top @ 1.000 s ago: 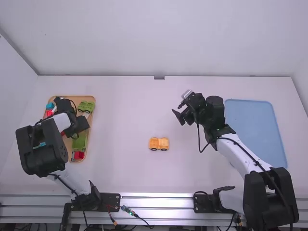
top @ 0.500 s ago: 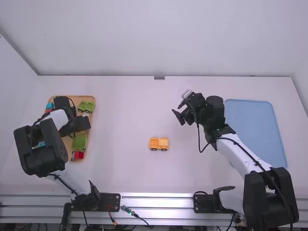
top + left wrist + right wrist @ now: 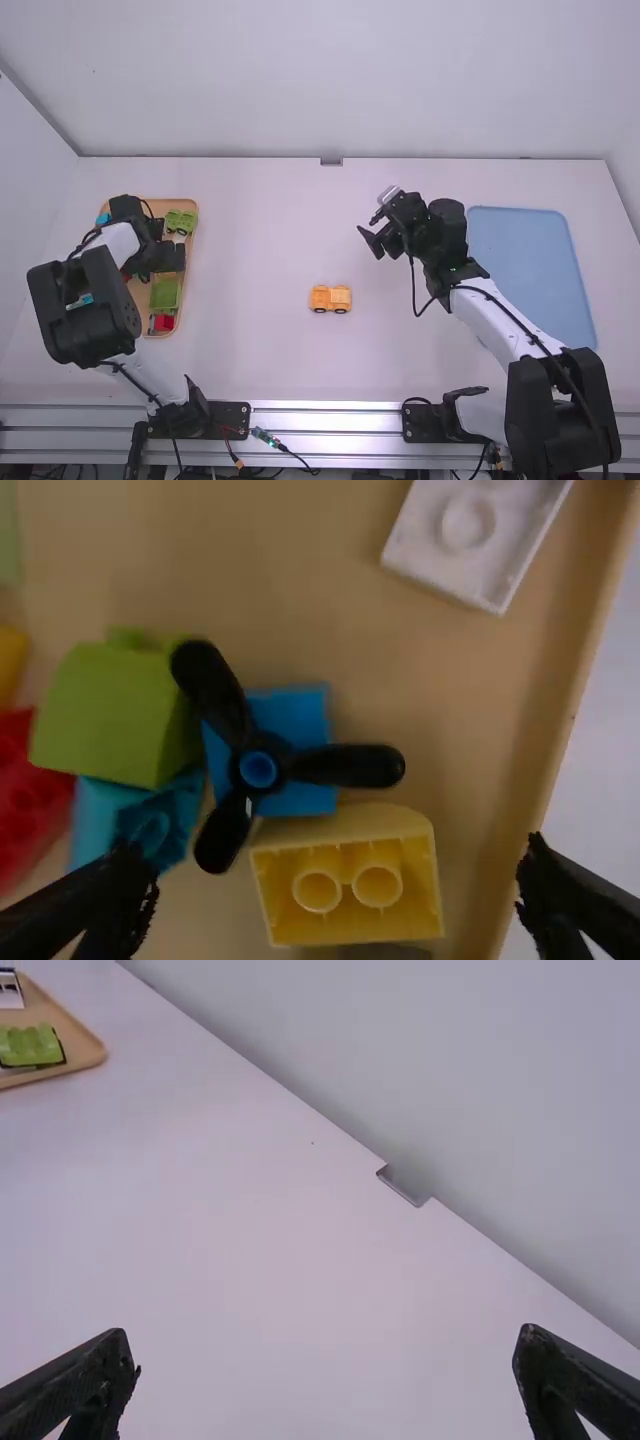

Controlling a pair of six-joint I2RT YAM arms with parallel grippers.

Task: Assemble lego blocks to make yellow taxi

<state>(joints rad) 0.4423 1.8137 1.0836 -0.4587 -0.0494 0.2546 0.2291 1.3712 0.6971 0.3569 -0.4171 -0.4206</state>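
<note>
My left gripper (image 3: 174,246) is over the wooden tray (image 3: 190,272) at the left of the table. In its wrist view, the left gripper (image 3: 335,895) is open, with a yellow block (image 3: 348,876) lying upside down between its fingertips, hollow side up. A blue block with a black propeller (image 3: 262,768) lies against that block. On the middle of the table stands an orange-yellow vehicle base (image 3: 330,299) with dark wheels. My right gripper (image 3: 370,238) is above the table right of centre; in its own view the right gripper (image 3: 325,1375) is open with nothing between its fingers.
Around the yellow block lie a lime block (image 3: 115,708), red pieces (image 3: 25,790) and a white plate (image 3: 470,535). The tray also holds a green wheeled base (image 3: 181,221) and a green block (image 3: 165,294). A blue tray (image 3: 530,270) lies at the right.
My left gripper has shifted slightly within the tray area, uncovering more of the green block. The right arm and the vehicle base have stayed still.
</note>
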